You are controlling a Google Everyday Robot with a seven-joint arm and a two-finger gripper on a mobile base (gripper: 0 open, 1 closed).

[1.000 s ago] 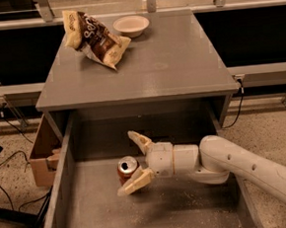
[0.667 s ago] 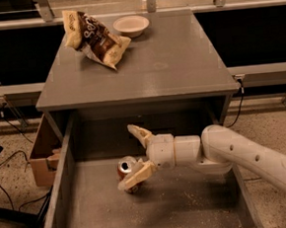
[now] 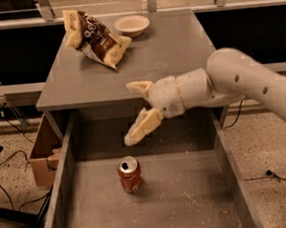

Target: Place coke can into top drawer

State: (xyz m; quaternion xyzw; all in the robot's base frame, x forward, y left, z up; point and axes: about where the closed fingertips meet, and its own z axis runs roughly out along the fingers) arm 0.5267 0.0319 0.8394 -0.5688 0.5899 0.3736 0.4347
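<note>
The coke can [image 3: 130, 175] stands upright on the speckled floor of the open top drawer [image 3: 189, 201], left of the middle. My gripper [image 3: 131, 112] hangs above the drawer, in front of the cabinet's front edge, well above and slightly right of the can. Its two cream fingers [image 3: 143, 127] are spread wide and hold nothing. The white arm [image 3: 239, 86] reaches in from the right.
On the grey cabinet top [image 3: 168, 54] lie a brown-and-cream chip bag [image 3: 93, 38] at the back left and a shallow white bowl [image 3: 132, 24] to the right of it. A cardboard box [image 3: 43, 153] sits on the floor left of the drawer. Cables run along the floor.
The gripper has let go of the can and risen up out of the drawer. The can now stands free on the drawer floor.
</note>
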